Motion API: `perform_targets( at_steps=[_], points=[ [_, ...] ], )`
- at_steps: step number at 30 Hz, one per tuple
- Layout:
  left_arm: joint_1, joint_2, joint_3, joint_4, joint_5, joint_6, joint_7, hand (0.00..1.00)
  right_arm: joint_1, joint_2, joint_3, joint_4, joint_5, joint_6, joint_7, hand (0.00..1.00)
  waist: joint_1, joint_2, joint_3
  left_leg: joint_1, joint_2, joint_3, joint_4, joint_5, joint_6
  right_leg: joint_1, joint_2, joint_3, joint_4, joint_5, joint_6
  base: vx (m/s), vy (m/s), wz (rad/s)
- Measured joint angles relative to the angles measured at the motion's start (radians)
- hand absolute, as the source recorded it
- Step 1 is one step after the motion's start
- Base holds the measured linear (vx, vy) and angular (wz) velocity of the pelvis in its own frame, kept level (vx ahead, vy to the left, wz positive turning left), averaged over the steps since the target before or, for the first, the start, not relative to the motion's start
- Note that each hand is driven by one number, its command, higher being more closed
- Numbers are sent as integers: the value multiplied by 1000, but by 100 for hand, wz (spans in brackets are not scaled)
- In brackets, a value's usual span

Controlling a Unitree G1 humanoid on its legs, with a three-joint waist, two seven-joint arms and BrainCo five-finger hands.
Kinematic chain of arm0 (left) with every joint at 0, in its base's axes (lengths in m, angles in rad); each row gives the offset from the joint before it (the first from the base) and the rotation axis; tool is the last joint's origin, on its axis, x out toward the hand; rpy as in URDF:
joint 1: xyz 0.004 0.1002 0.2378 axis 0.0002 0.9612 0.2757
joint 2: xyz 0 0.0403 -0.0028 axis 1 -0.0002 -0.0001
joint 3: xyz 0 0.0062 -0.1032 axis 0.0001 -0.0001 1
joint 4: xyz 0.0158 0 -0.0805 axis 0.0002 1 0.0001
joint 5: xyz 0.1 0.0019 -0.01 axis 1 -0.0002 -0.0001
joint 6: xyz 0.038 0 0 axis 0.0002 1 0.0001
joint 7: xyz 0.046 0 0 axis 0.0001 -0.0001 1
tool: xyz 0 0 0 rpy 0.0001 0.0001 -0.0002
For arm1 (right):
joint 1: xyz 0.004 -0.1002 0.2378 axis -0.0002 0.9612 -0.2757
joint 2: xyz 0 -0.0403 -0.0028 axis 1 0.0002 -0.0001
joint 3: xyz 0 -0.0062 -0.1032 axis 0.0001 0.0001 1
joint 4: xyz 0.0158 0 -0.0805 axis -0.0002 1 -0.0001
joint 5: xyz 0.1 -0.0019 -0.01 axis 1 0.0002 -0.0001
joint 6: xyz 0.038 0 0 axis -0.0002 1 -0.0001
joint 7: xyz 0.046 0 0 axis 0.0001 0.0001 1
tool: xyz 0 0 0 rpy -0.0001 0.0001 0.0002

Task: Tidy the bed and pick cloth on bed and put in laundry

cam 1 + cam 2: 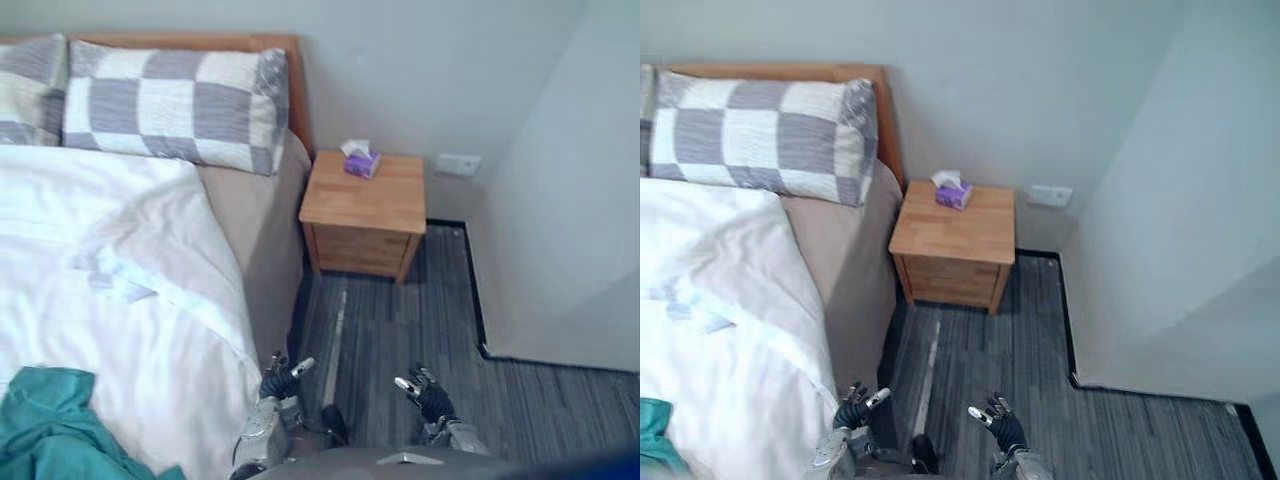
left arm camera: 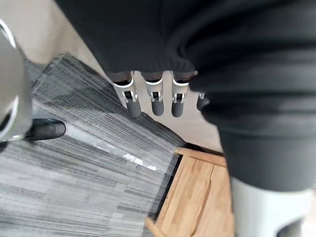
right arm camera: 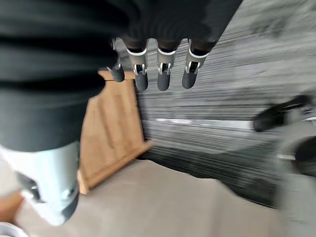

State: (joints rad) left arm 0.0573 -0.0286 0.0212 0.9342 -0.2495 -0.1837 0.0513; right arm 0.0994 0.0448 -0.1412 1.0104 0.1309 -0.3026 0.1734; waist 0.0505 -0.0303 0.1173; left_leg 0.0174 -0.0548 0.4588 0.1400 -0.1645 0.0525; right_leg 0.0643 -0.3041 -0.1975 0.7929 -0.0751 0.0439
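A teal cloth [image 1: 50,425] lies crumpled on the white duvet [image 1: 120,300] at the near left of the bed; its edge also shows in the right eye view [image 1: 655,445]. My left hand [image 1: 280,378] hangs low beside the bed's near corner, fingers relaxed and empty, its fingers [image 2: 153,101] straight in the left wrist view. Over the grey floor my right hand [image 1: 428,392] is held open with nothing in it, fingers [image 3: 163,74] straight in the right wrist view.
Two grey-and-white checked pillows [image 1: 170,100] lean on the wooden headboard [image 1: 200,42]. A wooden nightstand [image 1: 365,210] with a purple tissue box [image 1: 360,160] stands right of the bed. Striped grey carpet [image 1: 400,340] runs between bed and white wall [image 1: 570,200].
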Motion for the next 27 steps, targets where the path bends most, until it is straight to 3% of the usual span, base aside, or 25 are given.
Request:
perform_targets(
  at_steps=[1,3,5,6,9,11,12,13,14,15,16,19,23,25,27],
  points=[
    [-10,15,-21,35,-17,4,-2,0,-16,-10,-9,4,-17,-6,-1,0,-11,-10,14,25,-24,-40,11,-29,54,-69,-20,29,159,-34,17,370,12,80],
    [-23,19,-18,45,-46,2,-2,0,-6,-27,-17,-3,-40,-5,-3,0,-19,-10,32,80,-38,-90,1,-41,66,-124,-6,6,213,-121,9,319,16,88],
    [-24,21,-17,47,-76,5,-4,0,7,-45,-17,-13,-48,-11,-2,0,-20,-1,32,107,-31,-162,-2,-52,66,-171,26,-17,146,-187,7,311,24,107],
    [-25,18,-15,56,-85,10,-11,0,18,-52,-18,-14,-48,-16,-1,0,-37,2,30,108,-23,-228,1,-55,64,-193,56,-20,51,-211,9,356,-62,163],
    [-32,12,-10,61,-90,31,-23,0,25,-55,-20,-18,-26,-37,7,0,-45,14,31,111,3,-388,2,-53,58,-232,140,31,-217,-206,11,305,-129,167],
    [-33,-1,17,61,-82,58,-39,0,16,-82,44,-14,22,-42,21,0,-61,28,37,133,38,-535,2,-63,33,-246,217,137,-395,-145,11,417,-308,189],
    [-34,-3,29,60,-82,64,-43,0,16,-90,69,-10,24,-42,23,0,-60,28,36,140,44,-567,2,-69,23,-250,231,167,-435,-117,8,464,-422,181],
    [-32,-1,37,57,-73,73,-48,0,16,-104,123,-9,31,-41,27,0,-59,20,33,149,48,-615,7,-83,2,-242,241,211,-521,-48,11,460,-481,166],
    [-10,4,67,35,-66,87,-51,0,17,-101,175,-7,33,-40,36,0,-57,-19,25,164,28,-640,13,-105,-27,-231,205,227,-584,82,22,366,-400,158],
    [-14,-5,85,39,-62,94,-49,0,8,-124,180,-6,32,-40,46,0,-61,5,30,173,48,-642,20,-124,-37,-223,214,186,-550,47,13,346,-364,128],
    [0,-23,106,24,-62,103,-51,0,-20,-145,193,12,33,-37,49,0,-55,47,14,172,94,-630,20,-113,-65,-215,236,152,-535,32,-13,325,-320,97],
    [10,-39,162,16,-85,113,-54,0,-79,-129,266,44,28,-13,50,0,-42,79,10,170,146,-594,8,-69,-82,-164,256,66,-557,-22,-53,248,-288,71],
    [41,-42,183,-7,-80,63,-56,0,-94,-81,289,51,-24,49,70,0,-27,60,7,149,168,-491,26,-6,-104,-78,241,-48,-624,-35,-74,120,-207,92],
    [49,-41,184,-9,-65,11,-56,0,-92,-76,273,51,-35,94,85,0,-25,57,6,118,191,-327,44,-2,-112,-39,220,-133,-653,-35,-75,22,-66,107],
    [49,-41,184,-9,-46,-8,-56,0,-89,-86,255,50,-34,114,87,0,-21,56,7,111,206,-220,35,9,-124,-19,201,-190,-657,-37,-72,-43,56,110]
  ],
)
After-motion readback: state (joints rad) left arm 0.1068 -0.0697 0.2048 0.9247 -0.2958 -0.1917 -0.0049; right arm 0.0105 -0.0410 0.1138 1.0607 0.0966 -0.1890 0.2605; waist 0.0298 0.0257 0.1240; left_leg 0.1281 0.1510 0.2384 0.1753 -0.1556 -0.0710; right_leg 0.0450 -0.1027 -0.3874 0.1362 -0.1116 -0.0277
